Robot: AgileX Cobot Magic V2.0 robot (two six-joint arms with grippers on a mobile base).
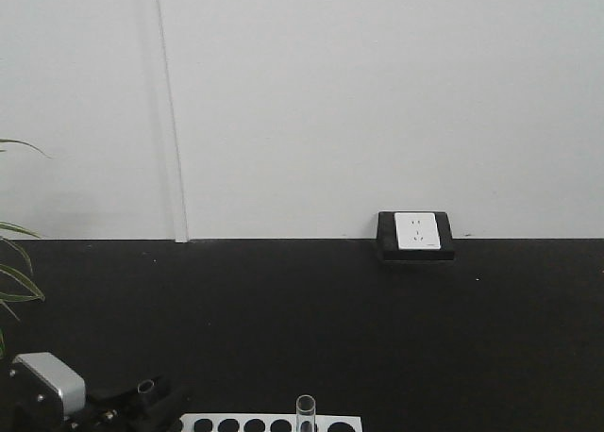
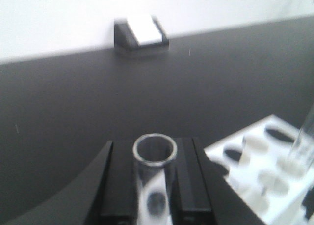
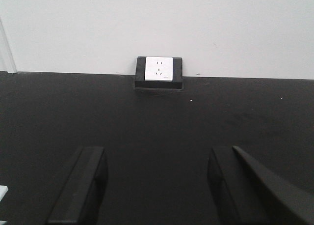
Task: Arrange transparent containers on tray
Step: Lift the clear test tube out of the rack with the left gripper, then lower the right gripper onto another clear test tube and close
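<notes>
A clear glass test tube stands between the two black fingers of my left gripper, which is shut on it, its open rim toward the camera. In the front view that gripper is at the bottom left with the tube's rim showing. A second test tube stands upright in the white rack; in the left wrist view this tube is at the right edge. My right gripper is open over bare black table, holding nothing. The yellow tray is out of view.
The white rack with round black holes lies just right of my left gripper. A wall socket block sits at the table's back edge against the white wall. Plant leaves reach in at the left.
</notes>
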